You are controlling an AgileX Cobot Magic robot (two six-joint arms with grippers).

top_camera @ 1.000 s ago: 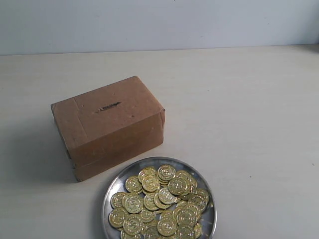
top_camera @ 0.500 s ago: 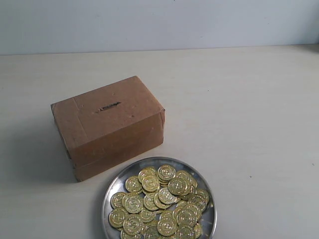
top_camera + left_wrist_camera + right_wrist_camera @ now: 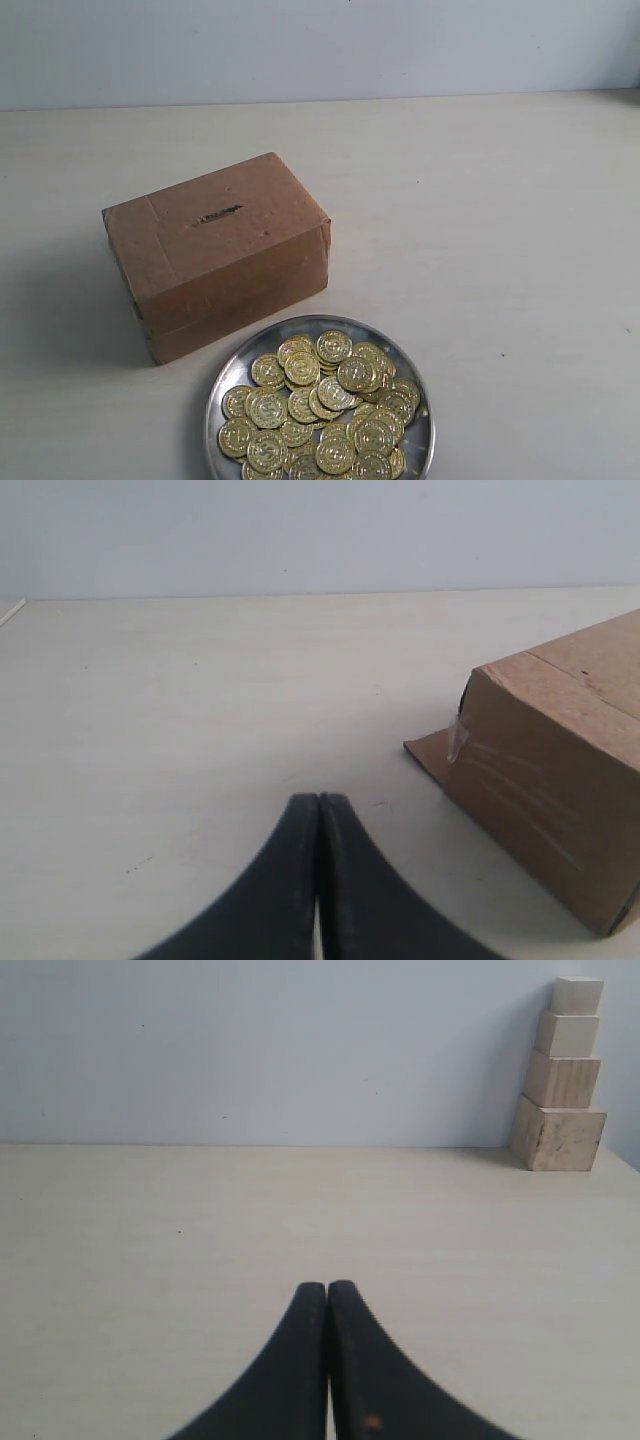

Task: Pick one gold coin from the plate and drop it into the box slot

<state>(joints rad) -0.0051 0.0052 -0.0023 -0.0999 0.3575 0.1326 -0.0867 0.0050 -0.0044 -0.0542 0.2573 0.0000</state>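
Two grippers: neither shows in the exterior view, neither is near the coins; likely the opening step, with the reach to the plate not yet made
left gripper (image 3: 318,802): fingers pressed together, nothing between them; high over bare table (image 3: 500,250)
box (image 3: 225,255): ahead of the left fingers, apart from them; brown cardboard, tape on the corner seam; sits flat, top face up
box slot (image 3: 218,215): short dark slit in the top face; narrow, so a coin probably has to go in edge-on, lined up with it
plate (image 3: 232,368): shiny metal, low rim; just beside the box's lower front edge, cannot tell if touching; in neither wrist view, so its place off the fingers cannot be told
gold coins (image 3: 330,410): many, heaped and overlapping, lying mostly flat; one alone looks hard to pinch
right gripper (image 3: 328,1288): fingers closed tight, empty; bare table ahead, stack of wooden blocks (image 3: 562,1080) well beyond by the wall
next move: one arm to spread its fingers, go over the plate, come down on a coin at the heap's edge
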